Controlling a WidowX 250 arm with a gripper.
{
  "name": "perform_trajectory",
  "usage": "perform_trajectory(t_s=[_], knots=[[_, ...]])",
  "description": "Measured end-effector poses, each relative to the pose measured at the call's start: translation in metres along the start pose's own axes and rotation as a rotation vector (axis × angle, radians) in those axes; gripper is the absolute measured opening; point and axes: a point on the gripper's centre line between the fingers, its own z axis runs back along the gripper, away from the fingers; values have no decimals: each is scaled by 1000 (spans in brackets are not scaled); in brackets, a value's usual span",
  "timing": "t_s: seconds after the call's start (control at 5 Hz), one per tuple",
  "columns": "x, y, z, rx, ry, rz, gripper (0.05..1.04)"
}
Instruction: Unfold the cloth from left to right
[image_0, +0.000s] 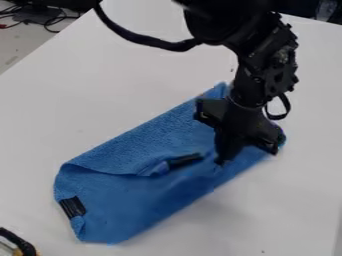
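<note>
The black gripper (227, 149) hangs down over the right half of the blue cloth (133, 205), its lower end at the cloth's surface. Whether it holds any cloth cannot be told. The cloth lies aslant from lower left to upper right, with a folded layer along its upper side and a loose, curved fold edge across its left part. One black patch sits at the cloth's left end; another short black piece lies near the middle, left of the gripper. The arm and gripper hide part of the cloth's right end.
The cloth rests on a white table (80, 120). A black and orange object (25, 247) shows at the bottom left corner. Dark cables (50, 22) lie beyond the table's edge at the upper left. A thick black cable loops from the arm near the top.
</note>
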Motion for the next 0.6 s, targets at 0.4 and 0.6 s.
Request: perform_trajectory(t_s=[0.4,0.6], knots=[[-23,-41,-24,-163,36,84,67],[-24,-50,-26,-181,41,91,67]])
